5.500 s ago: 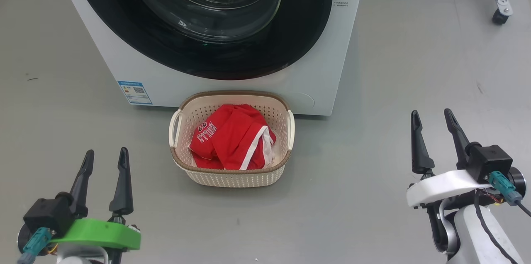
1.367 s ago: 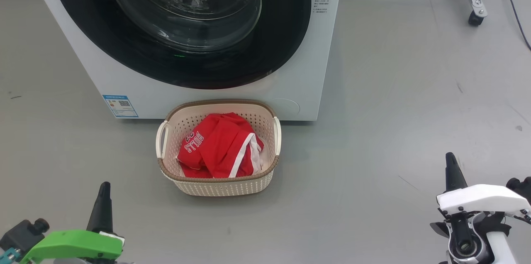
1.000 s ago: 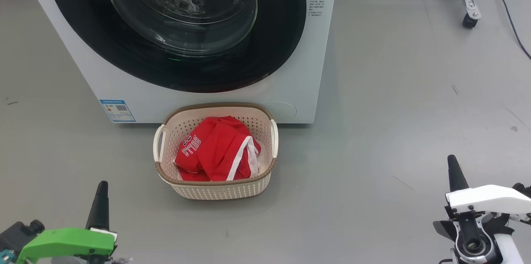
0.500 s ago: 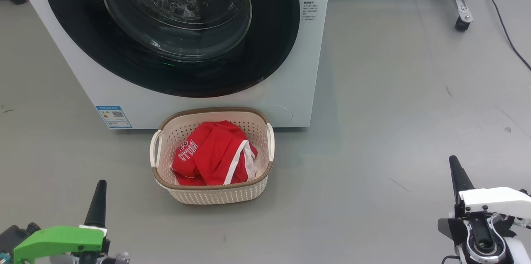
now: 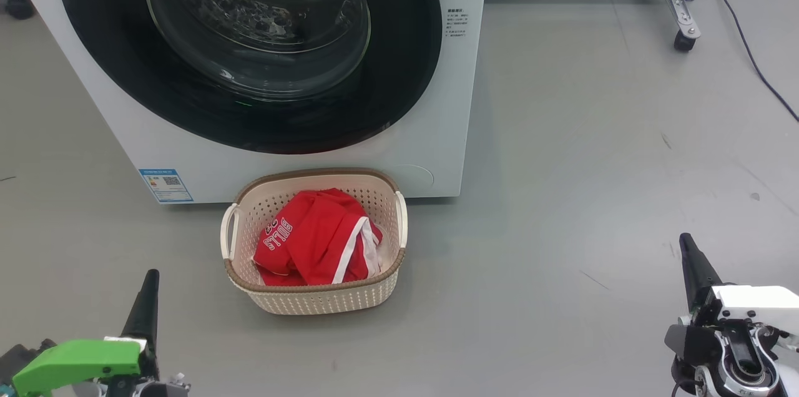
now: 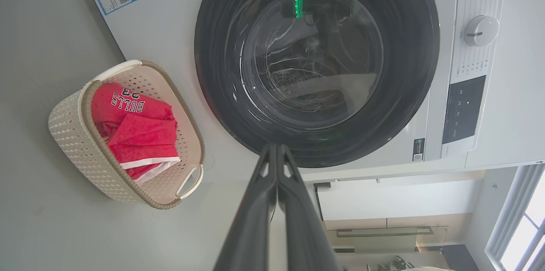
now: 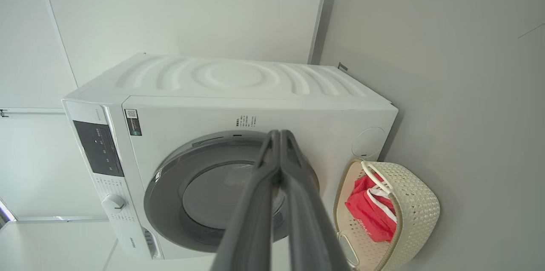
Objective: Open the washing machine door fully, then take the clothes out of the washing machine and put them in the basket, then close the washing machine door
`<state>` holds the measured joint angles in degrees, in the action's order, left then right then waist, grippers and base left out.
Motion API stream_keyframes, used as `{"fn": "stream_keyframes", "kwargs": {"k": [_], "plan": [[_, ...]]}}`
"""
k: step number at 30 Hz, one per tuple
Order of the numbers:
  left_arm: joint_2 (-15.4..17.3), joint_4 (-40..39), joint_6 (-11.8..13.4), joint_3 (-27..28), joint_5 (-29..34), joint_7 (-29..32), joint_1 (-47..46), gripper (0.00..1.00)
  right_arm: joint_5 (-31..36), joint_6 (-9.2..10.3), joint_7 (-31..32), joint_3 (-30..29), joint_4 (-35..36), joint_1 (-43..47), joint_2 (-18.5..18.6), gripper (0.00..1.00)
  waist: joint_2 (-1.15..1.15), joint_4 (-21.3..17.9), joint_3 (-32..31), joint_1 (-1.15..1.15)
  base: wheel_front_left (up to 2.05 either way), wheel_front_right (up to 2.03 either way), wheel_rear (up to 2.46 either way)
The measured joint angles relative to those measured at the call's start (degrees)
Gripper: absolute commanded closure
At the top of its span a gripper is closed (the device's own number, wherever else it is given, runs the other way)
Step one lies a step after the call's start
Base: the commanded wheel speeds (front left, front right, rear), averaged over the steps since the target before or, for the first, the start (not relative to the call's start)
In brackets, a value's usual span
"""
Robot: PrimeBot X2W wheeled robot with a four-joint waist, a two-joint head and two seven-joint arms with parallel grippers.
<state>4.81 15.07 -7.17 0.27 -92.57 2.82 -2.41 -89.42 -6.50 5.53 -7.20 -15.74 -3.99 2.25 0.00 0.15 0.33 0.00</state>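
The white washing machine [image 5: 449,103] stands ahead with its round black door [image 5: 399,66] shut flat against the front. On the floor just before it sits the cream basket [image 5: 324,300], holding the red clothes [image 5: 312,238] with white "BULLS" lettering. My left gripper [image 5: 147,297] is low at the left, well short of the basket, shut with nothing in it. My right gripper [image 5: 693,259] hangs low at the right, also shut and empty. In the left wrist view the left gripper [image 6: 276,148] points at the door [image 6: 425,49]; the right wrist view has the right gripper [image 7: 279,134] aimed at the washing machine [image 7: 323,122].
Grey floor spreads around the machine. A metal frame leg on a caster [image 5: 683,41] stands at the far right, with a dark cable [image 5: 755,66] trailing over the floor beside it. The control panel and dial [image 6: 481,30] sit on the machine's top strip.
The head camera has drawn back and shifted, so machine and basket sit lower and more to the left. Both grippers, open with spread fingers in the earliest frame, are shut and sit lower.
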Motion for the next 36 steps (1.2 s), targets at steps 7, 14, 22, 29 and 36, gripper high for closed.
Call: {"fn": "stream_keyframes", "kwargs": {"k": [7,14,22,29,36], "plan": [[-0.1,0.4,0.0,0.4,-2.3,0.2,-0.3,1.00,-2.3,-0.46,0.7,-0.4,0.0,0.0,0.0,1.00,0.00,-0.2,-0.2,0.00,0.00,0.00,0.00],[-0.2,0.6,0.0,0.5,-2.3,0.3,-0.6,1.00,-2.3,-0.46,0.7,-0.4,0.0,0.0,0.0,1.00,0.00,-0.2,-0.2,0.00,0.00,0.00,0.00],[-0.2,0.7,0.0,0.6,-2.3,0.6,-0.6,1.00,-2.3,-0.46,0.7,-0.4,0.0,0.0,0.0,1.00,0.00,-0.2,-0.2,0.00,0.00,0.00,0.00],[-0.2,0.8,0.0,0.6,-2.3,0.6,-0.6,1.00,-2.3,-0.46,0.7,-0.4,0.0,0.0,0.0,1.00,0.00,-0.2,-0.2,0.00,0.00,0.00,0.00],[-0.2,0.8,0.0,0.7,-2.3,0.6,-0.6,1.00,-2.3,-0.46,0.7,-0.5,0.0,0.0,0.0,1.00,0.00,-0.2,-0.2,0.00,0.00,0.00,0.00]]}}
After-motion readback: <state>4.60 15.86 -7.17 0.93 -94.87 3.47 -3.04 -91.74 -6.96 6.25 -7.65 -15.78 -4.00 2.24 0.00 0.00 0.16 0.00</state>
